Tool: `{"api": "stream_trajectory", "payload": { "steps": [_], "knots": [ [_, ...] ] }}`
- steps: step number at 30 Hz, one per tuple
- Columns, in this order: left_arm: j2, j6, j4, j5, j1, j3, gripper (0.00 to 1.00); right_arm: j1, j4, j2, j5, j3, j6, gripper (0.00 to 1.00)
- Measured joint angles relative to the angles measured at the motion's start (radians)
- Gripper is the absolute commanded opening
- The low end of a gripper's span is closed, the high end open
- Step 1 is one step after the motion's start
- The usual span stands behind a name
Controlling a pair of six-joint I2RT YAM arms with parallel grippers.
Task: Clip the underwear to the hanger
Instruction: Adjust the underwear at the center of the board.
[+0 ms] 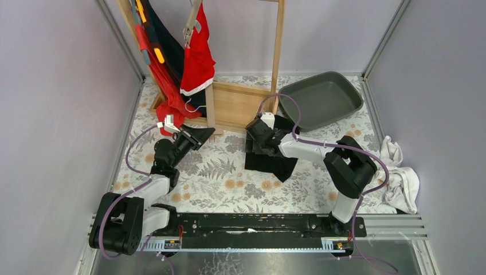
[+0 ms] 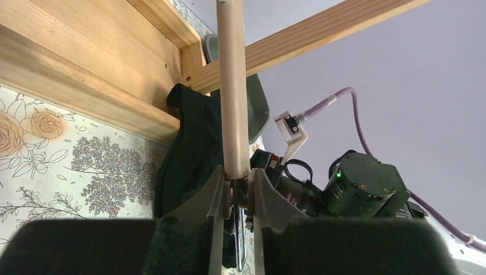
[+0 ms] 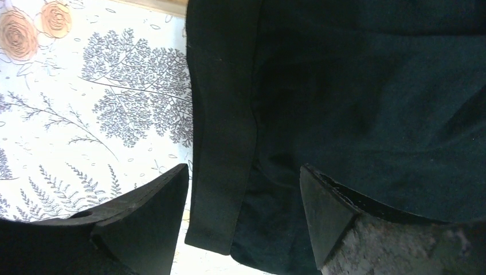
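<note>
Black underwear (image 1: 268, 156) lies rumpled but mostly flat on the floral surface (image 1: 229, 177) near the middle, just in front of the wooden rack (image 1: 240, 106). A folded, band-like edge (image 3: 222, 143) runs straight down one side. The hanger (image 1: 192, 22) is a tan rod with a metal clip, held in the left gripper. In the left wrist view its rod (image 2: 232, 86) stands upright, and a thin metal piece below its end sits between the closed left fingers (image 2: 213, 212).
</note>
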Motion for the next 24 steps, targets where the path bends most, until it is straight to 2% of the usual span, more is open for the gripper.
{"api": "stream_trajectory", "payload": {
  "steps": [10,14,17,22,24],
  "knots": [
    [0.001,0.000,0.002,0.000,0.000,0.000,0.00,-0.013,0.013,0.072,0.000,-0.014,0.014,0.75],
    [0.002,0.000,0.005,0.001,0.000,0.000,0.00,-0.011,0.039,0.097,0.006,0.003,0.016,0.67],
    [0.008,0.000,0.005,0.008,0.000,0.000,0.00,-0.013,0.058,0.115,0.008,0.019,0.013,0.52],
    [0.013,0.000,0.005,0.016,0.000,0.000,0.00,-0.017,0.100,0.136,0.009,0.024,0.009,0.10],
    [0.015,0.000,0.005,0.019,0.000,0.000,0.00,-0.018,0.120,0.144,0.005,0.024,0.011,0.01]
  ]
}}
